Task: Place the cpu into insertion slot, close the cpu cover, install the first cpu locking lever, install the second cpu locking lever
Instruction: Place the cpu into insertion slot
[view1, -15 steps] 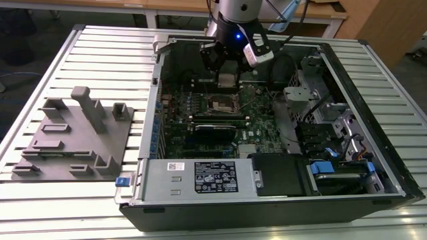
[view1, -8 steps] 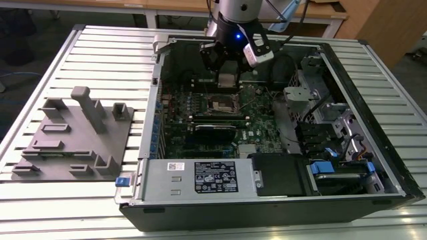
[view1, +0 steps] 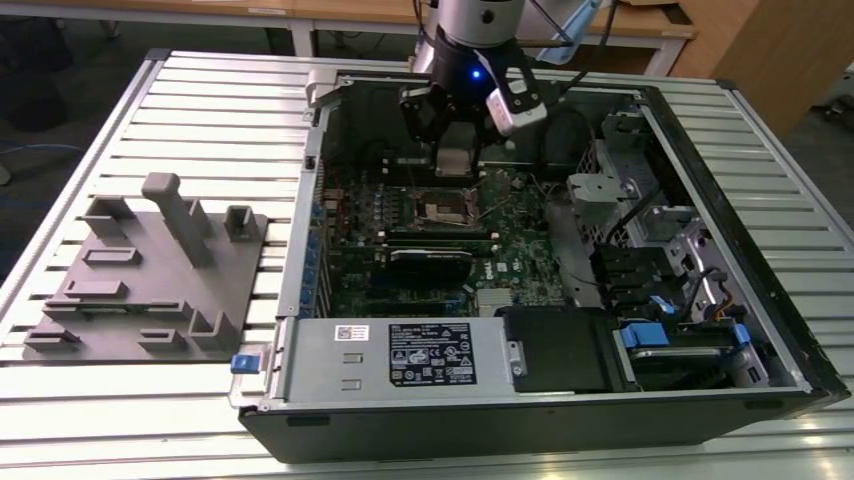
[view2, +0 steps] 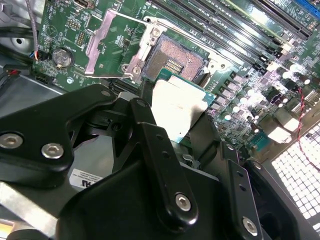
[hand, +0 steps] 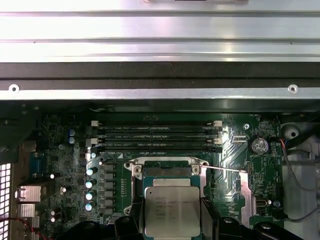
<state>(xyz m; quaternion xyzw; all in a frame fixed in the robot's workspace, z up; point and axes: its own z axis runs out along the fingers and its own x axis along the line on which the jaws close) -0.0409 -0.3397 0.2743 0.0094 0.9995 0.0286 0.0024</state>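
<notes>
My gripper (hand: 171, 226) is shut on the cpu (hand: 171, 209), a flat silvery square held by its edges between two black fingers (hand: 134, 222). In both wrist views the chip hangs just short of the insertion slot (hand: 167, 171), tilted and a little above the board. The slot (view2: 172, 59) lies open, its dark contact field bare. The cpu cover (view2: 102, 42) is swung back and lies beside the slot, also seen as the silvery cover (hand: 248, 194). A thin locking lever (hand: 225, 169) juts out sideways over the board. In the exterior view the gripper (view1: 455, 165) hovers over the slot (view1: 446, 207).
The motherboard (view1: 514, 250) sits inside an open computer case (view1: 534, 420) with tall walls. Long black memory slots (hand: 157, 136) run beside the socket. A power supply (view1: 400, 355) and drive bays (view1: 667, 290) fill the near side. A grey fixture block (view1: 147, 270) stands at the exterior view's left.
</notes>
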